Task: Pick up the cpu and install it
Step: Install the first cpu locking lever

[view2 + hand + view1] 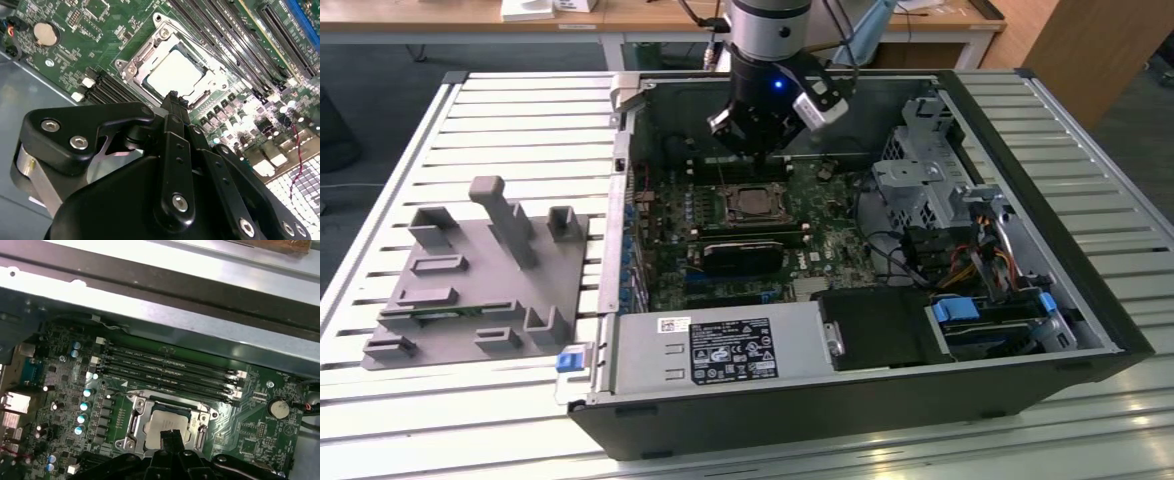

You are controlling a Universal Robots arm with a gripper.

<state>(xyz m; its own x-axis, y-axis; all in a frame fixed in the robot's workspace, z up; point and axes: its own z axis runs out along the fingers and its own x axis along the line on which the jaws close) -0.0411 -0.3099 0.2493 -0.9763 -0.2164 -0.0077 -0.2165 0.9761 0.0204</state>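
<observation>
Silvery-grey, the cpu (pixel 176 74) sits flat inside its motherboard socket (pixel 134 424) — seated, I judge. My gripper (pixel 173 98) hangs just above the socket, fingers pressed together, holding nothing.

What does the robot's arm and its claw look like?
The arm is a silvery-grey tube with a black wrist showing a small blue light. Cables run beside it. The gripper is black, with chunky hinged links and shiny silver screws.

cpu (pixel 165 423) edge hidden behind gripper (pixel 171 436), case (pixel 1067 330) partly cropped
</observation>
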